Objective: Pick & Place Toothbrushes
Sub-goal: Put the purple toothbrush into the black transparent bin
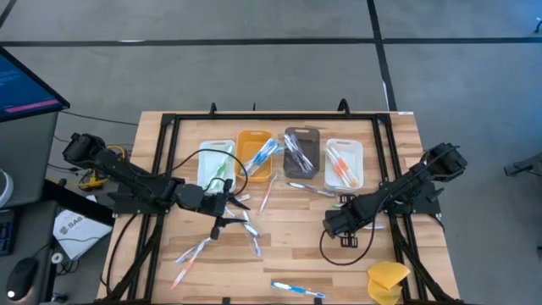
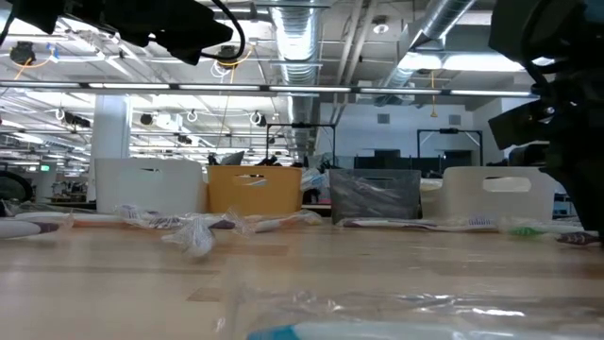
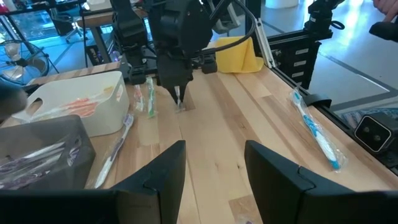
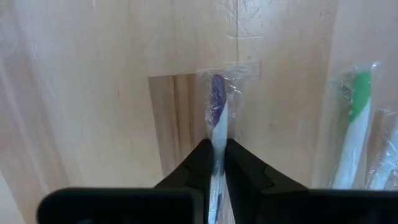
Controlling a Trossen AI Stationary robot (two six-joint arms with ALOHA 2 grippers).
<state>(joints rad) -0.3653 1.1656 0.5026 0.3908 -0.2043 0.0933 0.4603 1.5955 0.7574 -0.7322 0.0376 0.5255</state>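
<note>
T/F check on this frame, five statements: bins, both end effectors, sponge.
1. The right end effector is shut on a wrapped purple and white toothbrush. True.
2. The left end effector holds a toothbrush. False: its fingers are open with only bare table between them.
3. The orange bin is empty. False: toothbrushes lie in it.
4. The yellow sponge sits by the table's near right corner. True.
5. All toothbrushes are already in bins. False: several still lie loose on the table.
</note>
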